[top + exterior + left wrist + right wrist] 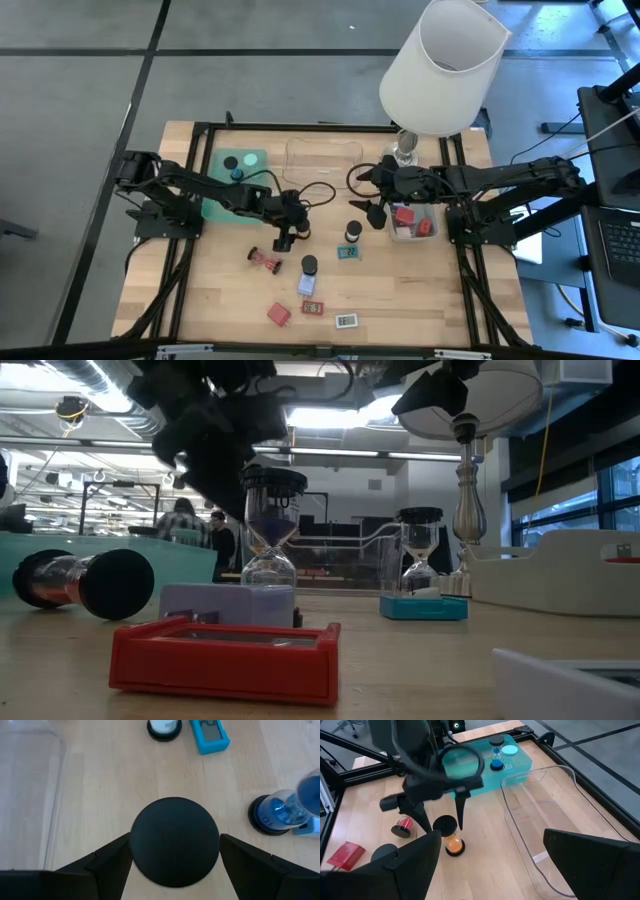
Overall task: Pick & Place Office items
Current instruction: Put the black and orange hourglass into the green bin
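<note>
An upright hourglass with orange sand (452, 841) and a round black top (175, 847) stands mid-table. My left gripper (175, 839) is open above it, pointing steeply down, with one finger on each side of the black top (445, 824). My right gripper (490, 855) waits open, high over the table beside the grey tray (413, 232). Other office items sit on the wood: a red hourglass lying on its side (265, 260), a blue-sand hourglass (285, 812), a white-sand hourglass (352, 232), a teal rectangle (210, 735) and a red block (279, 314). My left gripper comes from above with its fingers (112, 860) close against the rim of the hourglass's black top (137, 845). I cannot tell whether they touch it. The hourglass stands upright on the table.
A green tray (222, 195) with small items lies at the far left, a clear tray (322, 160) at the far middle. The grey tray holds red pieces. A white-shaded lamp (440, 65) stands at the far right. Small labelled rectangles (346, 321) lie near the front edge.
</note>
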Motion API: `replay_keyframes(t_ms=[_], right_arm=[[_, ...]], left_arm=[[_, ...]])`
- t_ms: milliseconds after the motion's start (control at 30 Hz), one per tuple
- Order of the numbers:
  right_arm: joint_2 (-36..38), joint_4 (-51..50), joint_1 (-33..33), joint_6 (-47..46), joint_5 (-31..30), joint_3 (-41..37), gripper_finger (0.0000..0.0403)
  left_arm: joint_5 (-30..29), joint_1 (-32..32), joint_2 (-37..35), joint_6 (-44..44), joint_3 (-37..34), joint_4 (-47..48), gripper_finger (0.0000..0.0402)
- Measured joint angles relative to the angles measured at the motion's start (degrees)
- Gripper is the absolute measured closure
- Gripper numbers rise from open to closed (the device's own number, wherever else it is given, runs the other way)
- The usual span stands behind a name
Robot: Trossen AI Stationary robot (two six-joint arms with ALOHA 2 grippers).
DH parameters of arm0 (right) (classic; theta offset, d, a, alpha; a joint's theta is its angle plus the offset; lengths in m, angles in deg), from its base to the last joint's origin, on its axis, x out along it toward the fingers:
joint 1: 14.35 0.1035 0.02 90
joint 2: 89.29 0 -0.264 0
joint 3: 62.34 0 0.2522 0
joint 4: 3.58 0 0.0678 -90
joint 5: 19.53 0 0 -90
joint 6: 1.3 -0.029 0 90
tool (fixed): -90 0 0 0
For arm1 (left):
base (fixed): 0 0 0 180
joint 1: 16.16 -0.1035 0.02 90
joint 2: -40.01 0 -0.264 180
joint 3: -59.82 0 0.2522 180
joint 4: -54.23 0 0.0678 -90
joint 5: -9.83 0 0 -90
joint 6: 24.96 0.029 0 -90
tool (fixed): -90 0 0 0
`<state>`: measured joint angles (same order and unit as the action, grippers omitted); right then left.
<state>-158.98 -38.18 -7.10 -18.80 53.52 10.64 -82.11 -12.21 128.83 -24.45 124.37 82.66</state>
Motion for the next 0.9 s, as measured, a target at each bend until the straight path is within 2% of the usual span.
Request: replay_keyframes(t_ms=[533, 633, 800, 900], right_arm=[[0.0, 0.1, 0.0, -0.1, -0.1, 0.0, 0.0049], [0.0, 0.1, 0.0, -0.1, -0.1, 0.0, 0.0049], [0.0, 0.2, 0.0, -0.2, -0.1, 0.0, 0.0049], [0.0, 0.2, 0.0, -0.3, -0.1, 0.0, 0.0049]], left_arm=[[0.1, 0.0, -1.0, 0.1, 0.0, -1.1, 0.0119], [0.1, 0.1, -1.0, -1.0, 0.0, -1.1, 0.0135], [0.1, 0.1, -1.0, -2.9, 0.0, -1.1, 0.0187], [1.0, 0.0, -1.0, -4.7, 0.0, -1.2, 0.0191]])
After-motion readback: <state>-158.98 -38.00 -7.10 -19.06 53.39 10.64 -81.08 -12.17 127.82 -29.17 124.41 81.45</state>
